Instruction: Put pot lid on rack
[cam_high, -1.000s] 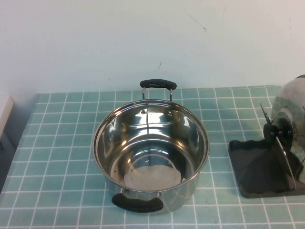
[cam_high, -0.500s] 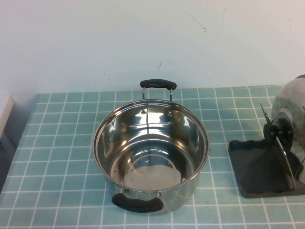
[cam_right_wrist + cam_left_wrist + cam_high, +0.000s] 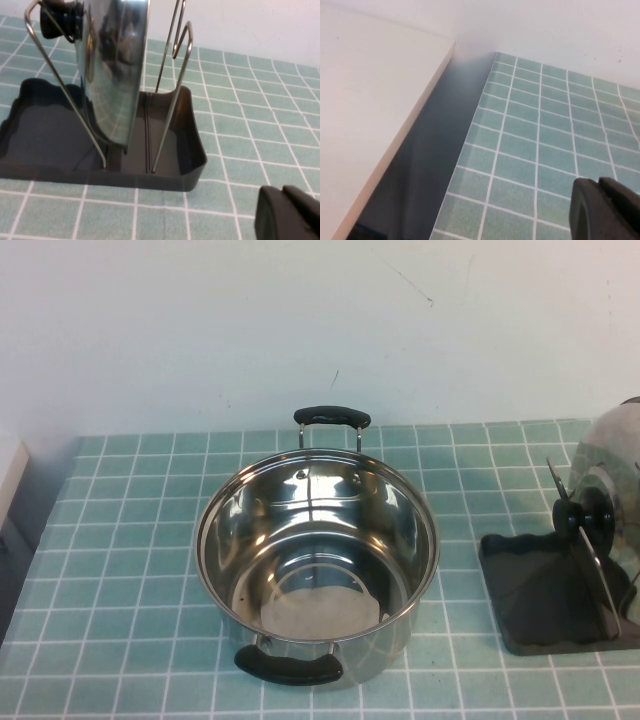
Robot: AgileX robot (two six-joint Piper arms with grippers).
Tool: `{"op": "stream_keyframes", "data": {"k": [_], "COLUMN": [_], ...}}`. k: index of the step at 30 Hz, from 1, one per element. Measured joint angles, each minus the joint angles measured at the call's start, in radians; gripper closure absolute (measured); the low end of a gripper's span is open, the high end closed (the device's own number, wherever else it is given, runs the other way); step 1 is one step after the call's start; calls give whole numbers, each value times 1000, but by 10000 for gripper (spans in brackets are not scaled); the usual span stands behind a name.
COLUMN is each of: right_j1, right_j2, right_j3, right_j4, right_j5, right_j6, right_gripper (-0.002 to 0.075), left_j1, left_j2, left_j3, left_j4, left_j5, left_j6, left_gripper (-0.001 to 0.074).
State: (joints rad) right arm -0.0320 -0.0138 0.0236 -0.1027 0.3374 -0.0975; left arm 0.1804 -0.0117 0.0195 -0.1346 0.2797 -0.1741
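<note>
The shiny pot lid (image 3: 612, 462) stands on edge in the dark grey rack (image 3: 535, 600) at the table's right side, its black knob (image 3: 585, 517) facing the pot. In the right wrist view the lid (image 3: 114, 70) leans between the wire dividers (image 3: 172, 90) of the rack (image 3: 45, 145). My right gripper (image 3: 286, 212) is shut and empty, low over the tiles beside the rack. My left gripper (image 3: 602, 207) is shut and empty over the tiles near the table's far left edge. Neither gripper shows in the high view.
A deep steel pot (image 3: 316, 558) with two black handles stands empty at the table's middle. A white block (image 3: 365, 115) lies beyond the table's left edge, with a dark gap between. A white wall runs behind the table.
</note>
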Motion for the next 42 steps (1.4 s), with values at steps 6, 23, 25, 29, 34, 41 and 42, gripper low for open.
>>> {"op": "stream_keyframes", "data": {"k": [6, 23, 25, 29, 34, 41, 42], "right_j1": [0, 0, 0, 0, 0, 0, 0], "right_j2": [0, 0, 0, 0, 0, 0, 0], "right_j3": [0, 0, 0, 0, 0, 0, 0], "right_j4": [0, 0, 0, 0, 0, 0, 0], "right_j5": [0, 1, 1, 1, 1, 1, 1], "right_j6": [0, 0, 0, 0, 0, 0, 0], "right_gripper": [729, 729, 729, 729, 729, 729, 729], "left_j1": [-82, -166, -166, -166, -166, -166, -166], "left_j2": [-2, -2, -2, -2, -2, -2, -2], "left_j3": [0, 0, 0, 0, 0, 0, 0], "left_j4": [8, 27, 35, 72, 104, 109, 109], "left_j5": [18, 20, 20, 20, 20, 20, 20], "left_j6": [18, 91, 91, 87, 47, 35, 35], "left_gripper": [737, 737, 737, 737, 738, 738, 738]}}
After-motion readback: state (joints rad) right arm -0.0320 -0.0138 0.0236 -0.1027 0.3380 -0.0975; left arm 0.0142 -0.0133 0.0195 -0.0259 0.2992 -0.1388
